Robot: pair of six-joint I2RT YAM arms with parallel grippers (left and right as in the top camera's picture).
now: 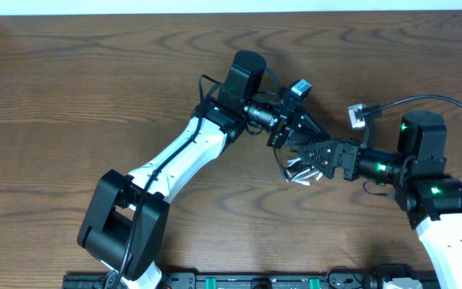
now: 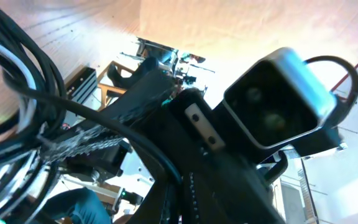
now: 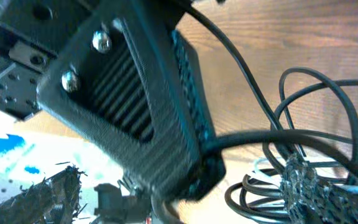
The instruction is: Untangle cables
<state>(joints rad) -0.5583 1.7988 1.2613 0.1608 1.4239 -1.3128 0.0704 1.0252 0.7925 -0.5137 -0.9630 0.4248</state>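
Note:
The cables (image 1: 293, 170) are a small tangle of thin black loops with white plug ends (image 1: 301, 178) at the table's middle. My left gripper (image 1: 305, 128) sits just above the tangle and my right gripper (image 1: 311, 154) meets it from the right, almost touching. In the right wrist view, black loops (image 3: 319, 118) hang above the wood and one black cable runs out from under the left gripper's ribbed finger (image 3: 135, 99), which looks shut on it. My right gripper (image 3: 179, 202) has its fingers wide apart, with loops around the right finger. The left wrist view shows cables (image 2: 17, 93) close by.
The black cable of the right arm's wrist camera runs above the right gripper and arcs toward the right arm (image 1: 423, 160). The right arm's wrist camera (image 2: 278, 99) fills the left wrist view. The wooden table's far edge (image 1: 231, 12) runs along the top.

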